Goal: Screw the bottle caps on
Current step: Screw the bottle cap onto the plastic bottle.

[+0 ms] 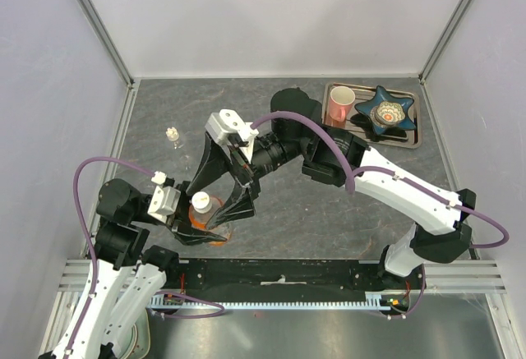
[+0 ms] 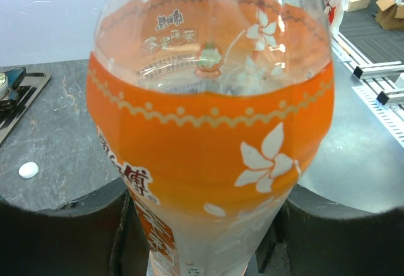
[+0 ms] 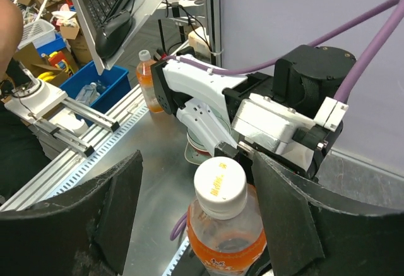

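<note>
The orange bottle (image 1: 207,216) is held upright well above the table and fills the left wrist view (image 2: 208,131). My left gripper (image 1: 200,227) (image 2: 205,232) is shut on its lower body, one jaw on each side. A white cap (image 3: 219,186) sits on the bottle's neck. My right gripper (image 3: 199,162) (image 1: 220,211) reaches in level from the side at the top, open, with its fingers (image 3: 107,219) on either side of the cap and apart from it. A tiny clear bottle (image 1: 172,135) stands further back on the left. A loose white cap (image 2: 28,170) lies on the table.
A metal tray (image 1: 413,139) at the back right holds a pink mug (image 1: 339,106) and a blue star-shaped dish (image 1: 383,112). Frame posts and walls close in the table's sides. The aluminium rail (image 1: 279,281) runs along the front edge.
</note>
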Controlling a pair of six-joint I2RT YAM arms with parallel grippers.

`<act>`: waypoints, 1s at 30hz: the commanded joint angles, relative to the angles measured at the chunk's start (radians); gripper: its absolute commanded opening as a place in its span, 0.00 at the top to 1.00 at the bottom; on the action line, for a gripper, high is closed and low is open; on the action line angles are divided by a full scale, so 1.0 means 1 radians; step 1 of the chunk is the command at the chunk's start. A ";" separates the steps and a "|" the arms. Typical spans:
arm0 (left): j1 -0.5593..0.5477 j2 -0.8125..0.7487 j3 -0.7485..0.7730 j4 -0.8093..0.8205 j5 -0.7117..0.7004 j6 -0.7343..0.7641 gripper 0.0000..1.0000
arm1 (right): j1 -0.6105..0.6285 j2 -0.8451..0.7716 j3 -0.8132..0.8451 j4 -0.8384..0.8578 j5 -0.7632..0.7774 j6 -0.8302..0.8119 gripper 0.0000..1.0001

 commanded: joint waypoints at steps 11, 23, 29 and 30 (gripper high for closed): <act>0.004 -0.003 0.017 0.037 0.000 -0.050 0.98 | -0.024 0.025 0.000 0.168 -0.091 0.104 0.34; 0.005 -0.001 0.018 0.046 -0.020 -0.068 0.98 | -0.029 0.047 0.004 0.184 -0.103 0.130 0.44; 0.004 0.002 0.023 0.048 -0.030 -0.073 0.98 | -0.031 0.045 -0.008 0.187 -0.108 0.135 0.49; 0.005 -0.001 0.025 0.048 -0.030 -0.074 0.98 | -0.031 0.045 -0.010 0.186 -0.107 0.135 0.50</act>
